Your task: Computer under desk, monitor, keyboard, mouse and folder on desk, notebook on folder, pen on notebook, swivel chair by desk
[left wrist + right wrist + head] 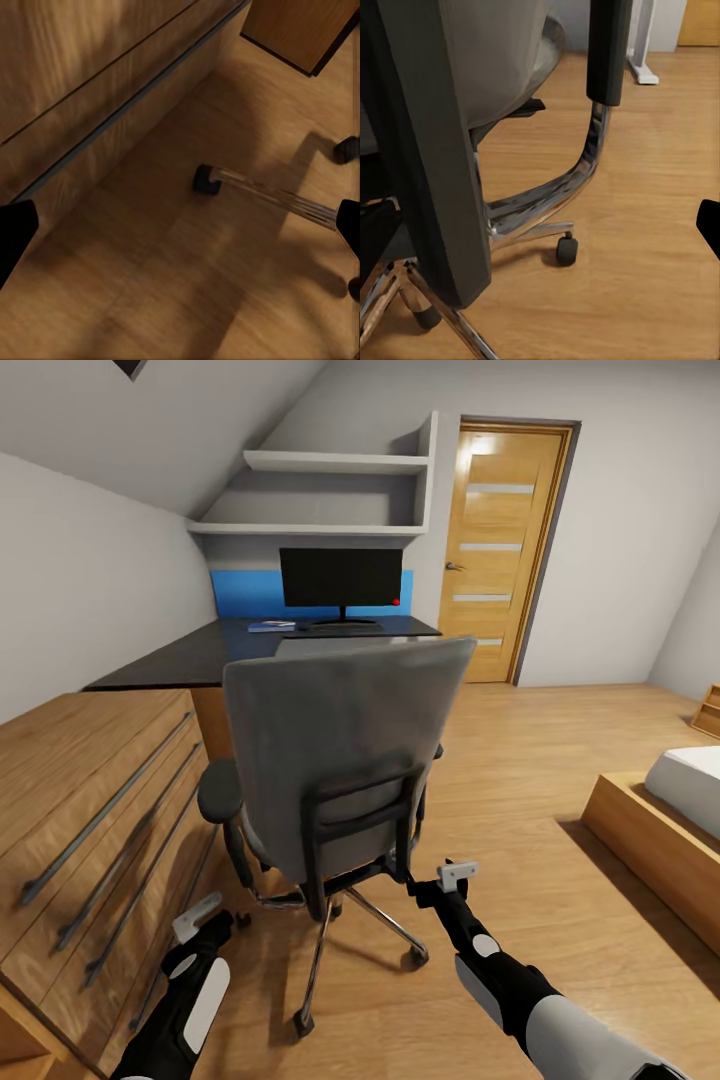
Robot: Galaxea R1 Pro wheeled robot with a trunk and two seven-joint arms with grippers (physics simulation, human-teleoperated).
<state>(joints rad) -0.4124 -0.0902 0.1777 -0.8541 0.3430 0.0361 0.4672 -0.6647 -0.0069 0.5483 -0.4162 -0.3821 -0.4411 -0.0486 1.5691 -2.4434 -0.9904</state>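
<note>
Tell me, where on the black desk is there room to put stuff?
The desk looks bare along its near left stretch, between the grey wall and the swivel chair. The far end is crowded: the monitor stands there, with a small flat item beside it.

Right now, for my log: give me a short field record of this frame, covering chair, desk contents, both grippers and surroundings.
swivel chair: back toward camera, standing between robot and desk
desk: black top, monitor upright on it, small flat item beside it, too small to identify
left gripper: low by the wooden drawer unit, open, empty
right gripper: near the chair base, open, empty
door: closed
</note>
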